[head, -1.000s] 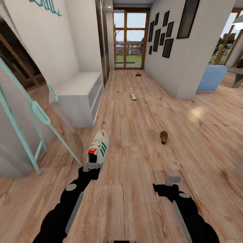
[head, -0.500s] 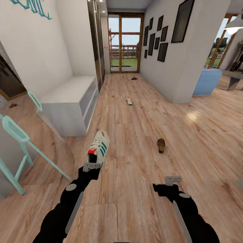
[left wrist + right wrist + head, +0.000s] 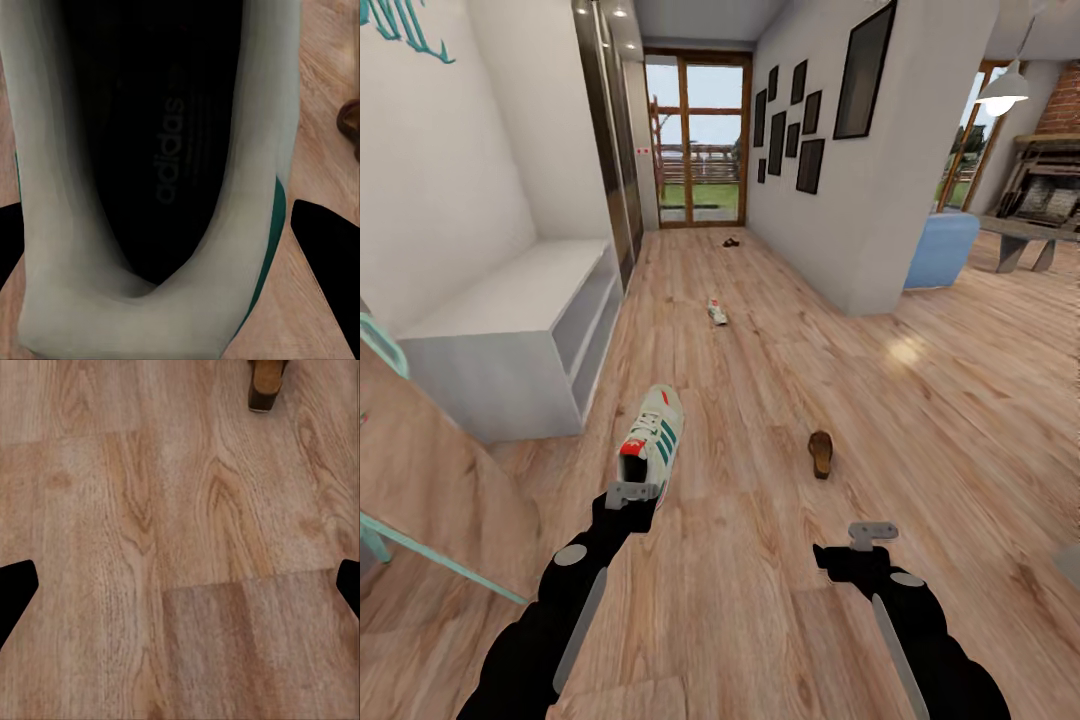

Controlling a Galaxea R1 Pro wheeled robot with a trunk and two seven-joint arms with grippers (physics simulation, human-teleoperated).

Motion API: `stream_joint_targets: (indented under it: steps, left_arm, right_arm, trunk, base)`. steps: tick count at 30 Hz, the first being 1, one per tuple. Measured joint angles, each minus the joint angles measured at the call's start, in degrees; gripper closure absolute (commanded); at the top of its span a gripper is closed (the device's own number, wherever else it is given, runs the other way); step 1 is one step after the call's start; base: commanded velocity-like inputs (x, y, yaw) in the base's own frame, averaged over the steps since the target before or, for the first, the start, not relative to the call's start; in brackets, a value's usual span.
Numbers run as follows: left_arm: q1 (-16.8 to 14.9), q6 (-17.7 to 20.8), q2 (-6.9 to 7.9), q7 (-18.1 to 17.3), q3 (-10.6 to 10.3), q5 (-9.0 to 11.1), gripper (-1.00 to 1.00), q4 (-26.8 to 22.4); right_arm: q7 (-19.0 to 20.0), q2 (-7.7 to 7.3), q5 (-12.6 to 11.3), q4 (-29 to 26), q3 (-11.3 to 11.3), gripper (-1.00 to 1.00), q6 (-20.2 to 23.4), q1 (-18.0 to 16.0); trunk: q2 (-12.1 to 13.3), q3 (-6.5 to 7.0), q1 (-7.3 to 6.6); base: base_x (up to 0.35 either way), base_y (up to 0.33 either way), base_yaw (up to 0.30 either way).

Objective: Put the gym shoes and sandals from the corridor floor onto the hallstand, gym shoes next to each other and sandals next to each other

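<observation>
View has swung right, away from the white rack (image 3: 510, 330), base turning; left gripper (image 3: 632, 492) clamps a sneaker (image 3: 652, 437), right gripper (image 3: 872, 532) spread empty, sandal (image 3: 820, 452) on floor (image 3: 760, 560).

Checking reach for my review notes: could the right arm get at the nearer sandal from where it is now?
Probably yes. The right end effector is open and empty, the sandal lies just ahead of it on bare floor, and nothing stands between them. It may still need some forward reach.
</observation>
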Motion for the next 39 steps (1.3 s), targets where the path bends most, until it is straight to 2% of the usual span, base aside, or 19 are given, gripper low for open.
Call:
stream_joint_targets:
  steps: [17,39]
  left_arm:
    - [0.0,0.0,-0.02,0.0,0.0,0.03,1.0,0.0]
    - [0.0,0.0,-0.05,0.0,0.0,0.08,1.0,0.02]
  right_arm:
    - [0.0,0.0,0.0,0.0,0.02,-1.0,0.0,0.0]
    - [0.0,0.03,0.0,0.0,0.0,-1.0,0.0,0.0]
  trunk:
    - [0.0,1.56,0.0]
    - [0.0,3.57,0.0]
  base:
    - [0.349,0.001,-0.158]
    - [0.339,0.097,-0.158]
